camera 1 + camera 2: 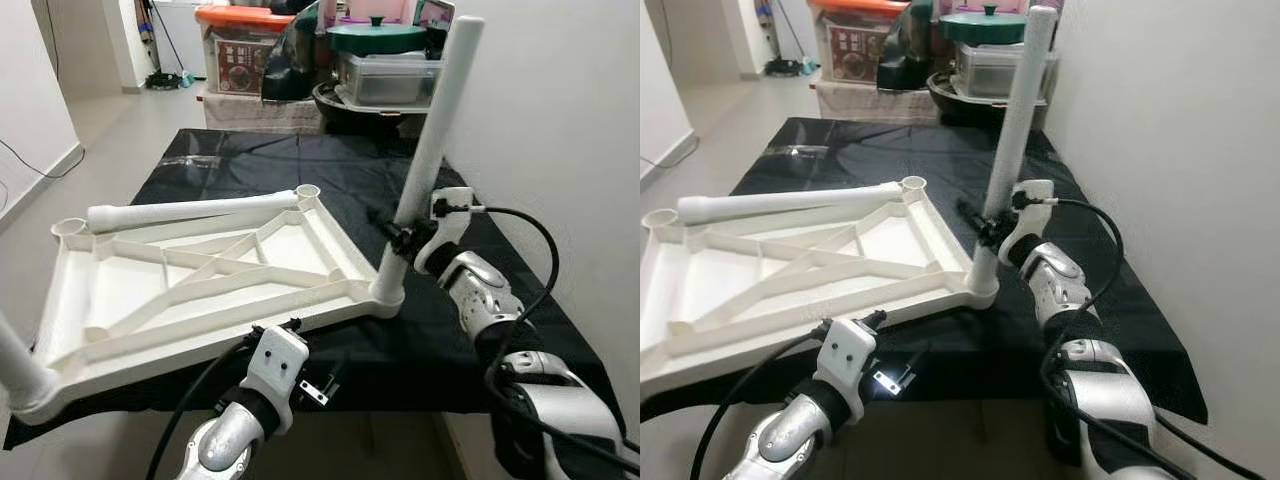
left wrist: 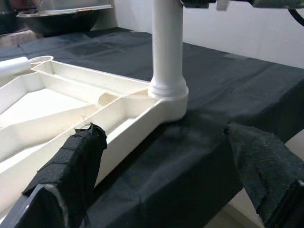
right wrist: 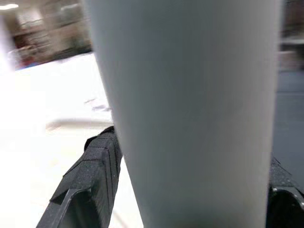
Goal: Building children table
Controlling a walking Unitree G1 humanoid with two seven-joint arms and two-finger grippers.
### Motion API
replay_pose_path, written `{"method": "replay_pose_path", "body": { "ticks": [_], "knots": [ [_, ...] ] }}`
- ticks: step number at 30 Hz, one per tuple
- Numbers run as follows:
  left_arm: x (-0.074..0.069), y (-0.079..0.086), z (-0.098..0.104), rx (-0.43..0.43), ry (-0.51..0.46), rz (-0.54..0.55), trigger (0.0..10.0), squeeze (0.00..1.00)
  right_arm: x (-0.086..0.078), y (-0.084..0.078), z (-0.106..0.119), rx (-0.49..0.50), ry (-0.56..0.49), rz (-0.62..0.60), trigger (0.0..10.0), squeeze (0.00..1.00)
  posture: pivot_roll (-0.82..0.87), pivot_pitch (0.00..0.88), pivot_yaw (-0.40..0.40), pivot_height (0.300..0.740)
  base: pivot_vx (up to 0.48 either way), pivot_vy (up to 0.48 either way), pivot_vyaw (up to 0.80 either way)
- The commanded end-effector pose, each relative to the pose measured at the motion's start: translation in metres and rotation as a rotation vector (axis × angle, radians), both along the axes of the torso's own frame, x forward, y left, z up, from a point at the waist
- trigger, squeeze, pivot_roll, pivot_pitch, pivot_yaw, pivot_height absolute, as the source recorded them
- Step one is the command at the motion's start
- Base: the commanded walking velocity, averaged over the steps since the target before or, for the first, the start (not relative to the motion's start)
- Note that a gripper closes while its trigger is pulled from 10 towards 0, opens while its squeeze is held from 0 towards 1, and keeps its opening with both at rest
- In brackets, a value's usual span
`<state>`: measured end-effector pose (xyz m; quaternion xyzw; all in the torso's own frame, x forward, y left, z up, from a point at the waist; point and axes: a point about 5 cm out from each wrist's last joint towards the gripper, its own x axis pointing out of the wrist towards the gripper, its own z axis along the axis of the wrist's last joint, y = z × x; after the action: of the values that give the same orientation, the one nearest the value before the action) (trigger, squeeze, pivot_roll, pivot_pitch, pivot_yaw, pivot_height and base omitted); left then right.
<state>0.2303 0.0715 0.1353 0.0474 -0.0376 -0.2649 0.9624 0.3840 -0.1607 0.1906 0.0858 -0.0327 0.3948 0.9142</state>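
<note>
Nearest the camera, low in the frame, the left gripper (image 1: 318, 385) hovered at the table's near edge with its two black fingers (image 2: 71, 175) spread wide and holding nothing, pointed at the corner socket of the tabletop (image 1: 190, 290). That white ribbed tabletop lay upside down across the middle and left of the frame on a black cloth (image 1: 440, 330) covering the work surface.

At its right-hand near corner an upright leg (image 1: 425, 160) stood in the socket, rising toward the upper right of the frame. The right gripper (image 1: 398, 238) was clamped on this leg low down, just above the socket, its fingers (image 3: 92, 171) pressed against the tube on either side. That forearm reached forward from the lower right, bent at the elbow, wrist turned inward.

By the look of it, the step in hand was turning the tabletop by this leg; turning it further while the left gripper stayed free seemed to be what came next. A loose leg (image 1: 190, 212) lay across the far edge of the tabletop, its end beside an empty socket, probably the next to fit. Another leg (image 1: 20, 370) showed at the lower left corner.

Storage boxes and pots (image 1: 375, 60) were stacked beyond the cloth, at the top of the frame.
</note>
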Motion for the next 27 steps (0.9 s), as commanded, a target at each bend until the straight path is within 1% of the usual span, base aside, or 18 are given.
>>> {"method": "replay_pose_path", "body": {
  "ticks": [1, 2, 3, 6, 7, 8, 10, 11, 15, 17, 18, 20, 21, 22, 23, 24, 25, 27],
  "knots": [
    [0.001, 0.000, -0.001, 0.005, 0.003, 0.002, 10.0, 0.00, -0.008, 0.017, -0.003, -0.025, -0.010, 0.195, 10.0, 0.00, 0.09, 0.000, -0.082, 0.740, 0.000, 0.000, 0.00],
    [0.001, 0.000, -0.001, 0.005, 0.003, 0.002, 10.0, 0.00, -0.011, 0.018, -0.004, -0.034, -0.015, 0.247, 10.0, 0.00, 0.09, 0.000, -0.082, 0.740, 0.000, 0.000, 0.00],
    [0.001, 0.000, -0.001, 0.005, 0.003, 0.002, 10.0, 0.00, -0.011, 0.018, -0.004, -0.034, -0.015, 0.247, 10.0, 0.00, 0.09, 0.000, -0.082, 0.740, 0.000, 0.000, 0.00],
    [0.001, 0.000, -0.001, 0.008, 0.001, 0.001, 10.0, 0.00, -0.018, 0.026, -0.001, -0.019, -0.005, 0.406, 10.0, 0.00, 0.09, 0.000, -0.084, 0.740, 0.000, 0.000, 0.00],
    [0.001, 0.000, -0.001, 0.008, 0.001, 0.001, 10.0, 0.00, -0.018, 0.026, -0.001, -0.019, -0.005, 0.406, 10.0, 0.00, 0.09, 0.000, -0.084, 0.740, 0.000, 0.000, 0.00],
    [0.001, 0.000, -0.001, 0.008, 0.001, 0.001, 10.0, 0.00, -0.019, 0.029, -0.002, -0.027, -0.004, 0.434, 5.0, 0.00, 0.09, 0.000, -0.084, 0.740, 0.000, 0.000, 0.00],
    [0.001, 0.000, -0.001, 0.008, 0.001, 0.001, 10.0, 0.00, -0.019, 0.031, -0.002, -0.032, -0.002, 0.452, 5.0, 0.00, 0.09, 0.000, -0.084, 0.740, 0.000, 0.000, 0.00],
    [0.001, 0.000, -0.001, 0.008, 0.001, 0.001, 10.0, 0.00, -0.020, 0.034, -0.004, -0.040, 0.003, 0.463, 0.0, 0.00, 0.09, 0.000, -0.083, 0.740, 0.000, 0.000, 0.00],
    [0.001, 0.000, -0.001, 0.008, 0.001, 0.001, 10.0, 0.00, -0.018, 0.039, -0.009, -0.055, 0.017, 0.421, 0.0, 0.00, 0.09, 0.000, -0.084, 0.740, 0.000, 0.000, 0.00],
    [0.001, 0.000, -0.001, 0.007, 0.001, 0.001, 10.0, 0.00, -0.015, 0.039, -0.013, -0.087, 0.023, 0.342, 0.0, 0.00, 0.09, 0.000, -0.084, 0.740, 0.000, 0.000, 0.00],
    [0.001, 0.000, -0.001, 0.007, 0.001, 0.001, 10.0, 0.00, -0.011, 0.038, -0.015, -0.106, 0.024, 0.276, 0.0, 0.00, 0.09, 0.000, -0.084, 0.740, 0.000, 0.000, 0.00],
    [0.001, 0.000, -0.001, 0.007, 0.001, 0.001, 10.0, 0.00, -0.011, 0.038, -0.015, -0.106, 0.024, 0.276, 0.0, 0.00, 0.09, 0.000, -0.084, 0.740, 0.000, 0.000, 0.00],
    [0.000, 0.000, -0.001, 0.007, 0.001, 0.001, 10.0, 0.00, -0.007, 0.035, -0.016, -0.123, 0.033, 0.186, 0.0, 0.00, 0.09, 0.000, -0.083, 0.740, 0.000, 0.000, 0.00],
    [0.000, 0.000, -0.001, 0.007, 0.001, 0.001, 10.0, 0.00, -0.007, 0.035, -0.016, -0.123, 0.033, 0.186, 0.0, 0.00, 0.09, 0.000, -0.083, 0.740, 0.000, 0.000, 0.00],
    [0.000, 0.000, -0.001, 0.006, 0.001, 0.000, 10.0, 0.00, 0.005, 0.024, -0.016, -0.115, 0.085, -0.046, 0.0, 0.00, 0.09, 0.000, -0.082, 0.740, 0.000, 0.000, 0.00],
    [0.000, 0.000, -0.001, 0.006, 0.001, 0.000, 10.0, 0.00, 0.005, 0.024, -0.016, -0.115, 0.085, -0.046, 0.0, 0.00, 0.09, 0.000, -0.082, 0.740, 0.000, 0.000, 0.00],
    [0.000, 0.000, -0.001, 0.006, 0.002, 0.000, 10.0, 0.00, 0.015, 0.007, -0.016, -0.109, 0.142, -0.318, 0.0, 0.00, 0.09, 0.000, -0.080, 0.740, 0.000, 0.000, 0.00],
    [0.000, 0.000, -0.001, 0.006, 0.002, 0.000, 10.0, 0.00, 0.015, 0.007, -0.016, -0.109, 0.142, -0.318, 0.0, 0.00, 0.09, 0.000, -0.080, 0.740, 0.000, 0.000, 0.00]
  ]
}}
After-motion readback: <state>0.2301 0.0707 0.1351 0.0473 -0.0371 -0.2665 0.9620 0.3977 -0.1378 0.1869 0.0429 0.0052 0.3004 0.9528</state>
